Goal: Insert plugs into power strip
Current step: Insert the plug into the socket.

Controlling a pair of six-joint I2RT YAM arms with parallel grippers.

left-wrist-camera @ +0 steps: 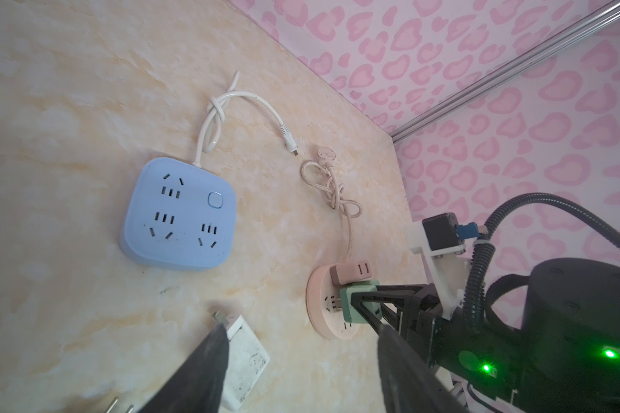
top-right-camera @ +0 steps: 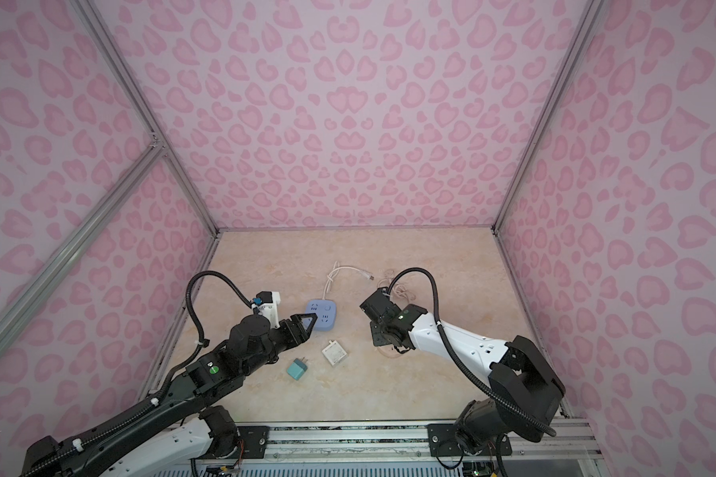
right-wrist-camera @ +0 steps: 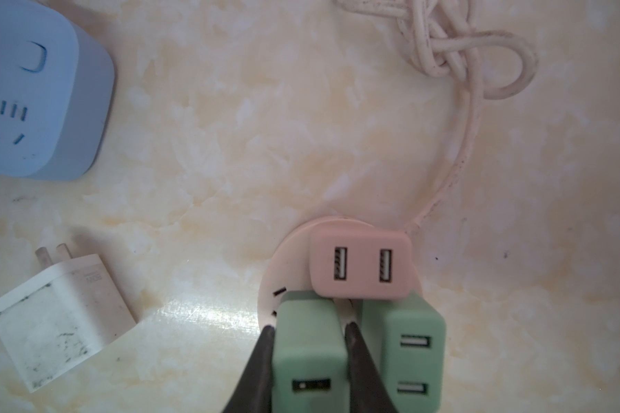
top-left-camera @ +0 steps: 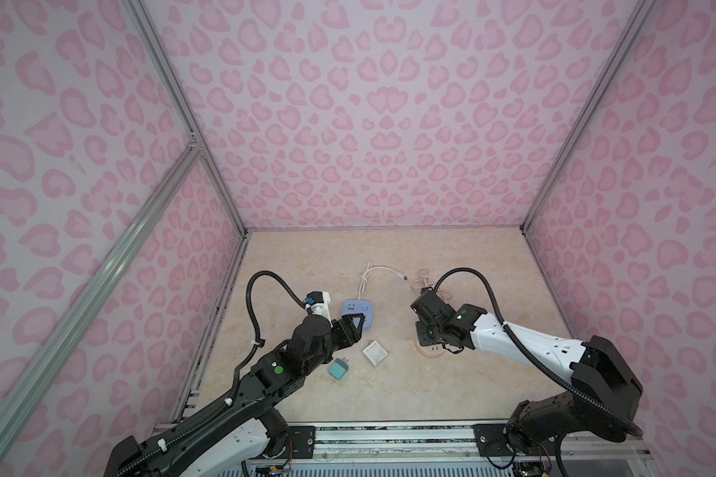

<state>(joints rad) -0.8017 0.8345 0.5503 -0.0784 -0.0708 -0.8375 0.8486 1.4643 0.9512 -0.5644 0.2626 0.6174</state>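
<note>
While left claw point(left-wrist-camera: 301, 325) gapes, right claw point(right-wrist-camera: 310, 325) clamps mint plug point(right-wrist-camera: 308, 352) at pink strip point(right-wrist-camera: 285, 262)

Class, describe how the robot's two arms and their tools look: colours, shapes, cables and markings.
The left arm and right arm have black joints and white shells. Each carries a black ribbed cable, a white-bracketed wrist camera and a green dot. The left tool and right tool have black, open-framed triangular fingers.
</note>
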